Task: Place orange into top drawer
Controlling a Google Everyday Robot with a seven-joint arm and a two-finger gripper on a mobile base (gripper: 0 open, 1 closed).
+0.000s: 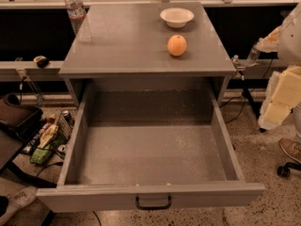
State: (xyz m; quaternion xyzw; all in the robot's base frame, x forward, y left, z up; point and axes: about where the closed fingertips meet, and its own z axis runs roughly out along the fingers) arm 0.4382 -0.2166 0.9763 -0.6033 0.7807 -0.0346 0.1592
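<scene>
The orange [177,45] sits on the grey cabinet top [127,41], right of centre and just in front of a white bowl [177,17]. The top drawer [150,149] is pulled fully open below it. Its speckled grey floor is bare, and a small black handle [153,203] sits on the front panel. My arm [282,93] hangs at the right edge of the view, beside the cabinet. The gripper [264,44] is at its lower end, to the right of the orange and apart from it, holding nothing that I can see.
A clear plastic water bottle [76,13] stands on the cabinet top's back left corner. A brown bag [16,117] lies on a dark raised surface to the left, with snack packets and a can [51,135] below. A stand with cables [242,79] is on the right, and shoes show at both lower corners.
</scene>
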